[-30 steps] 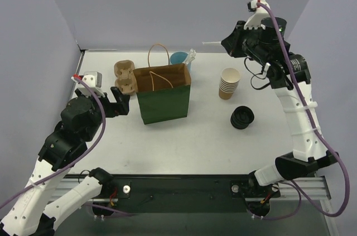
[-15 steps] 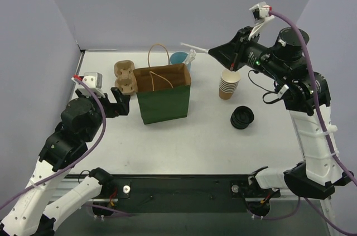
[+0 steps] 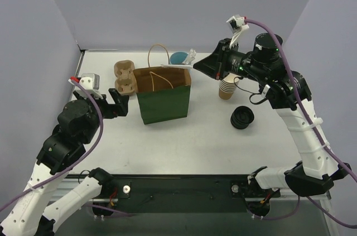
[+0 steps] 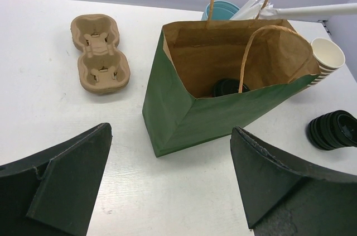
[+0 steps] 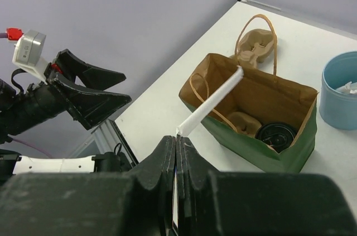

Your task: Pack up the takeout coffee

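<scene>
The takeout coffee (image 4: pixel 228 87) stands inside the open green paper bag (image 3: pixel 164 105); only its round black lid (image 5: pixel 276 134) shows, beside a tan moulded piece (image 5: pixel 245 120). My right gripper (image 5: pixel 176 138) is shut on the end of a long white paper-wrapped stick (image 5: pixel 212 102). It hangs at the bag's upper right (image 3: pixel 196 67), and the stick (image 3: pixel 177 64) reaches across the bag's back rim. My left gripper (image 4: pixel 170 130) stands open and empty just left of the bag (image 4: pixel 223 113), high over the table (image 3: pixel 120 102).
A tan pulp cup carrier (image 3: pixel 125 77) lies left of the bag. Behind the bag stands a light-blue cup with white sticks (image 3: pixel 179 57). A stack of cream paper cups (image 3: pixel 228 85) and a stack of black lids (image 3: pixel 242 117) sit to the right.
My right arm has swung left and down from the back right, carrying the white stick to the bag's mouth. The left arm has barely moved.
</scene>
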Robot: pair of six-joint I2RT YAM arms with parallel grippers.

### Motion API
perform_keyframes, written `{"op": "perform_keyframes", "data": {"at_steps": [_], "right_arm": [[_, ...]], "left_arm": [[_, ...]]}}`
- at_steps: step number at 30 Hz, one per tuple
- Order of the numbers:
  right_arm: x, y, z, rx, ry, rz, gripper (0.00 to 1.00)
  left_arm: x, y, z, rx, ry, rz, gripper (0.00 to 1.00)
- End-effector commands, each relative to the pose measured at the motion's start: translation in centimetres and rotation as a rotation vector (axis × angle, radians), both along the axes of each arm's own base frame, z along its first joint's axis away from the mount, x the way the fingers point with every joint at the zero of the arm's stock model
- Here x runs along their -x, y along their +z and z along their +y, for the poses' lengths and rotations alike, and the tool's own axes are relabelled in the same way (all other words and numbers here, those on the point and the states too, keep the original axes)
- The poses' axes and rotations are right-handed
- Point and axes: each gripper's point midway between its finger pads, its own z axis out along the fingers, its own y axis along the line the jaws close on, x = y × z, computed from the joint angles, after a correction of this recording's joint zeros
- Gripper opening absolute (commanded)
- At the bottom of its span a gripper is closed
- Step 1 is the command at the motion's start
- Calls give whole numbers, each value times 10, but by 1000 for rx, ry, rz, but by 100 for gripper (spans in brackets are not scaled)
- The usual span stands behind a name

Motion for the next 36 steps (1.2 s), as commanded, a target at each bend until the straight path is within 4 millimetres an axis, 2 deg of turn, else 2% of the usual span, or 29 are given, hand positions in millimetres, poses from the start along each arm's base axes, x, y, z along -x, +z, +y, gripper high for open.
{"op": "perform_keyframes", "data": {"at_steps": [1,11,18,22,28,29,30,31,32,33,36], "right_arm": [[-2,7,7,-27,22,-27,0],[-31,-22,23,23,6,47,0],[-44,-41,27,86,-18,67,0],[-52,-50,37,109,-21,78,0],[-71,-52,73,124,0,67,0],[-77,-67,85,143,13,98,0],[-78,-54,91,121,17,83,2],[-80,-57,97,129,25,92,4],[-84,-70,107,150,35,118,13],[-79,-64,115,147,50,101,16],[-78,-72,123,166,56,111,19]], "left_arm": [[3,15,5,30,17,-48,97],[2,13,6,39,28,-48,97],[4,7,13,11,48,-41,97],[7,6,16,4,56,-41,97],[11,4,19,16,62,-47,97],[10,3,19,14,65,-44,97],[11,3,20,15,63,-46,97],[12,4,21,12,66,-49,97],[12,3,21,7,65,-50,97],[12,3,22,4,69,-51,97],[15,5,27,-5,79,-62,97]]}}
